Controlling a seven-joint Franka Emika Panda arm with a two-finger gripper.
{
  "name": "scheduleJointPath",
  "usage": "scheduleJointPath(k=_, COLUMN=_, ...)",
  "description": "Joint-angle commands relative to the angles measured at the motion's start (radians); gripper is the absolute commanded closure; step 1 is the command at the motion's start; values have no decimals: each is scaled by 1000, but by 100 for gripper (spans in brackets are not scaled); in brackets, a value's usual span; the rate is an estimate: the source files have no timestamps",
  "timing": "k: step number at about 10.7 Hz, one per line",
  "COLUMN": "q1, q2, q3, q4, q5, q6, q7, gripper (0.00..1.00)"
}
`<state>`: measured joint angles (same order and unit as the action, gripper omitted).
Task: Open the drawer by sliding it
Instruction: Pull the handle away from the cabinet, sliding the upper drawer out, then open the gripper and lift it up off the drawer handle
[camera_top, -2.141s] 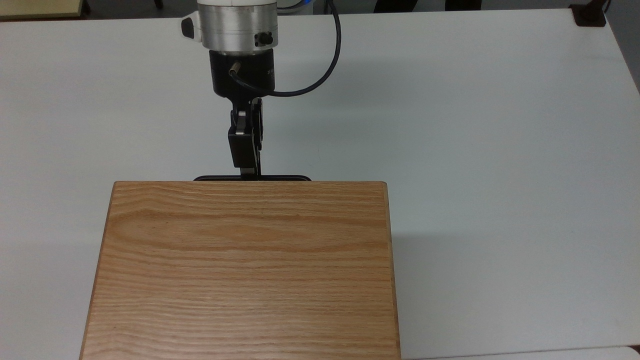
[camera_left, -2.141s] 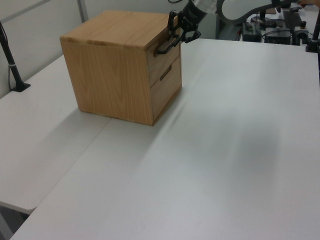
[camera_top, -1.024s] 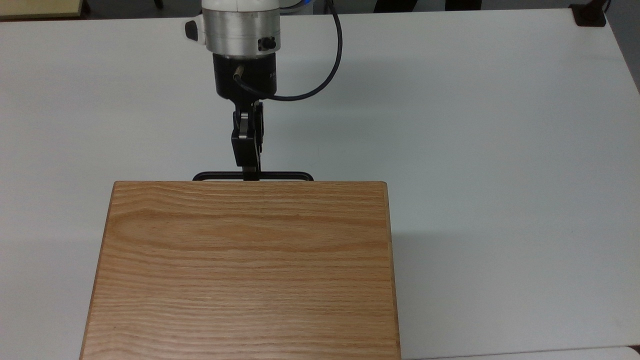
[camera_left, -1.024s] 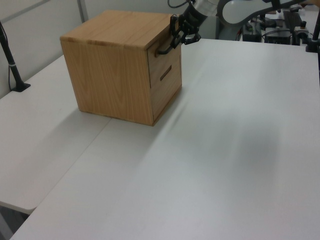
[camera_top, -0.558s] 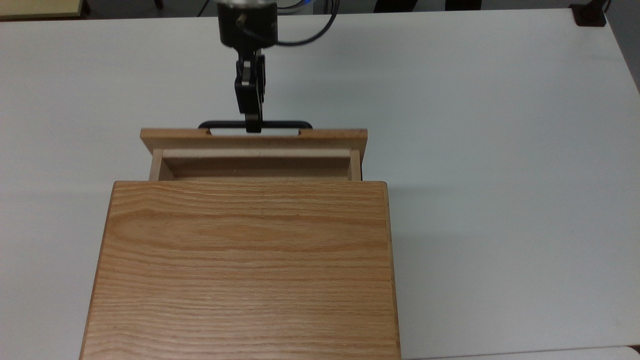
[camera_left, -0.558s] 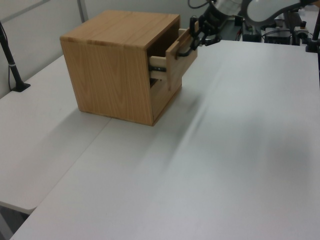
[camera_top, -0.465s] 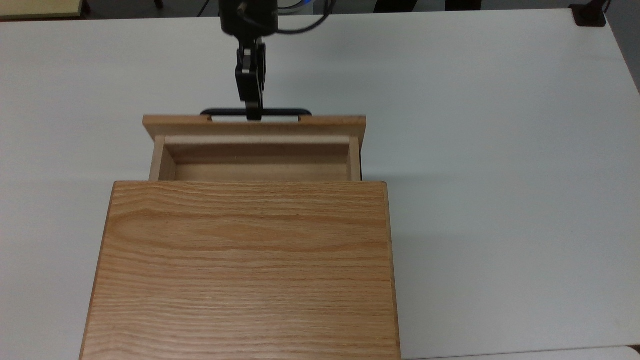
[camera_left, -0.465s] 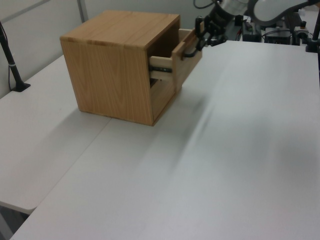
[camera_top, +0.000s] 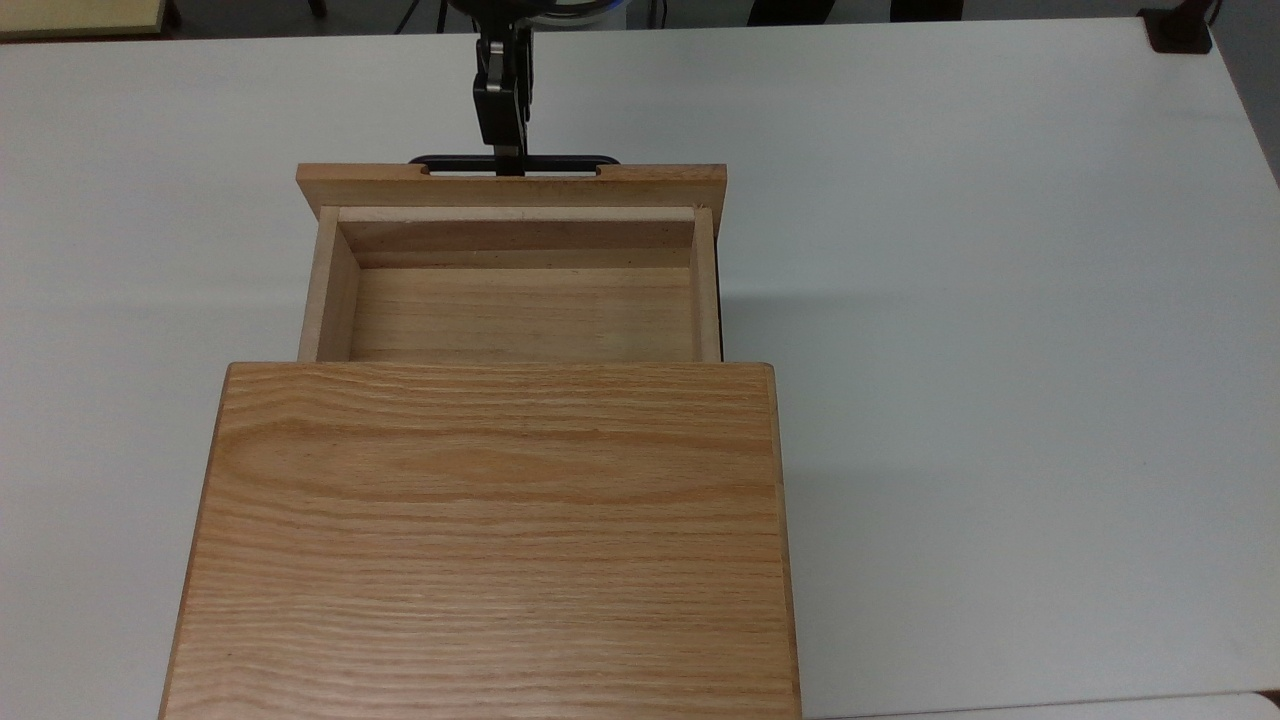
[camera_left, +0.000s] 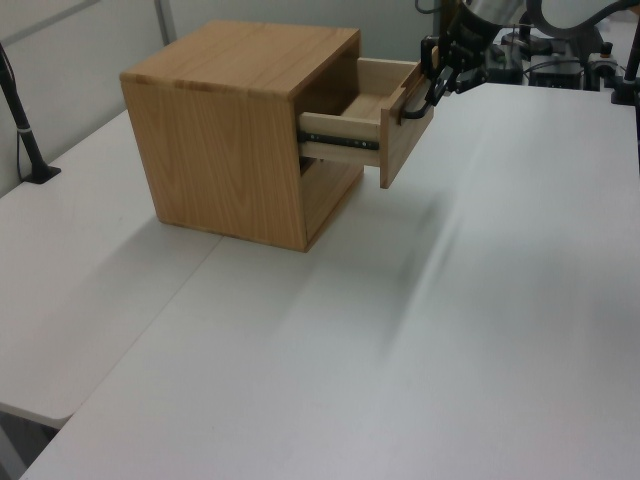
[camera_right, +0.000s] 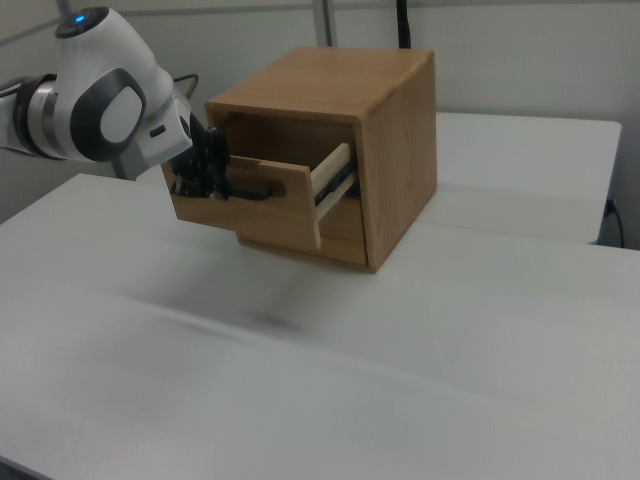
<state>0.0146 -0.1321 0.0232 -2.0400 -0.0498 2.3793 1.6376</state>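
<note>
The light oak drawer (camera_top: 520, 315) stands pulled well out of the top slot of the oak cabinet (camera_top: 490, 540), and its inside is bare. My gripper (camera_top: 507, 165) is shut on the thin black bar handle (camera_top: 560, 160) at the middle of the front panel. In the left view the drawer (camera_left: 400, 130) juts out on its side rail toward the gripper (camera_left: 435, 85). In the right view the gripper (camera_right: 215, 185) grips the handle on the front panel (camera_right: 285, 205), with the white arm (camera_right: 100, 100) behind it.
The cabinet sits on a white table (camera_top: 1000, 350). A lower drawer (camera_left: 328, 195) stays shut beneath the pulled one. A black post (camera_left: 25, 125) stands at the left view's left, and a dark clamp (camera_top: 1178, 30) sits at the table's far corner.
The gripper has drawn back from the cabinet with the handle in its hold. The drawer went from shut to far out, sliding further still in the last half second.
</note>
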Motion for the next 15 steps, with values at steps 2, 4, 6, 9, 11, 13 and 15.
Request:
scheduleJointPath(k=2, q1=-1, q2=-32, q3=-9, q4=13, q5=-16, q6=-58, q7=39, gripper=81)
scheduleJointPath(k=4, q1=-2, q2=-35, q3=-20, q4=55, q5=-9, q6=-122, q7=42, gripper=52)
scheduleJointPath(k=6, q1=-4, q2=-40, q3=-25, q4=95, q5=-9, q6=-195, q7=30, gripper=51)
scheduleJointPath(k=9, q1=-4, q2=-41, q3=-37, q4=184, q5=-19, q6=-361, q7=-34, gripper=26)
scheduleJointPath(k=11, q1=-4, q2=-40, q3=-40, q4=240, q5=-21, q6=-478, q7=-225, gripper=26)
scheduleJointPath(k=13, q1=1, q2=-38, q3=-39, q4=265, q5=-21, q6=-575, q7=-512, gripper=22)
scheduleJointPath(k=15, q1=5, q2=-38, q3=-37, q4=274, q5=-22, q6=-676, q7=-829, gripper=18)
